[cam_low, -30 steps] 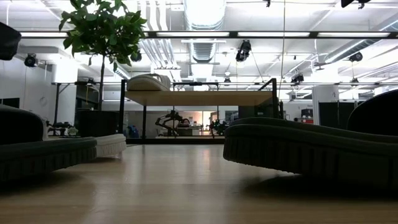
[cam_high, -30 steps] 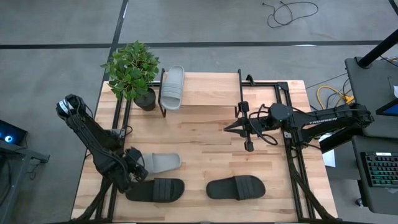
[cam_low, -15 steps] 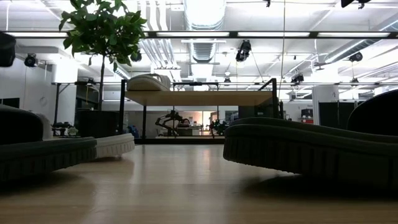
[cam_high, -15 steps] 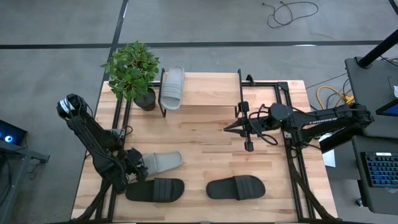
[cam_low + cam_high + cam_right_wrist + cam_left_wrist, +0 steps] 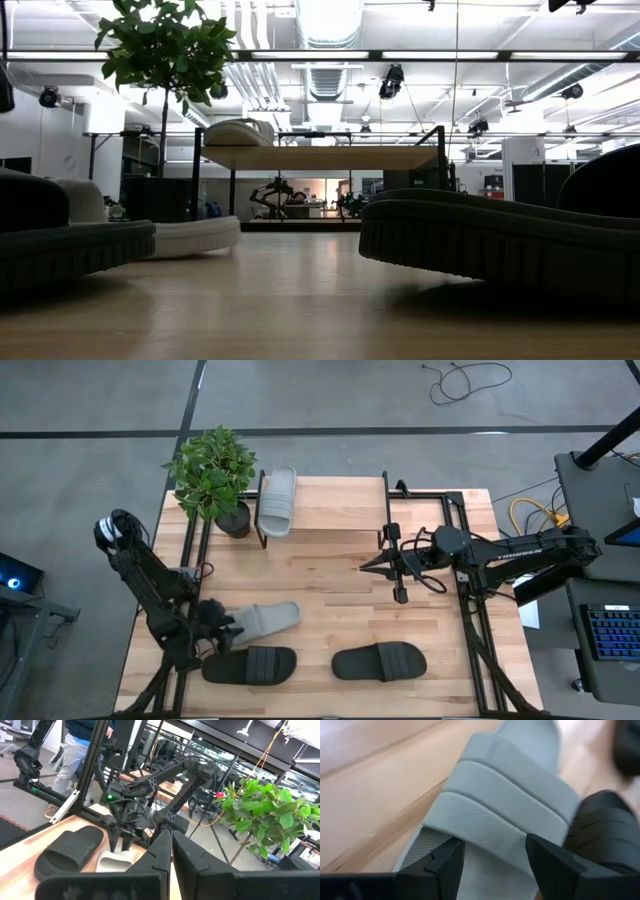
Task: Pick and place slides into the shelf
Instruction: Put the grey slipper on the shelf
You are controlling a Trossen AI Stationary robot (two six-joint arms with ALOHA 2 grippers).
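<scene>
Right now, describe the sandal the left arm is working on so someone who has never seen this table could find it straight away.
Start at the wooden table and go to its near left corner, where the left end effector sits. The grey sandal lies there, its toe end between the fingers. It is the only grey one on the tabletop: both neighbours in front are black, and the other grey one sits up on the shelf beside the plant.
</scene>
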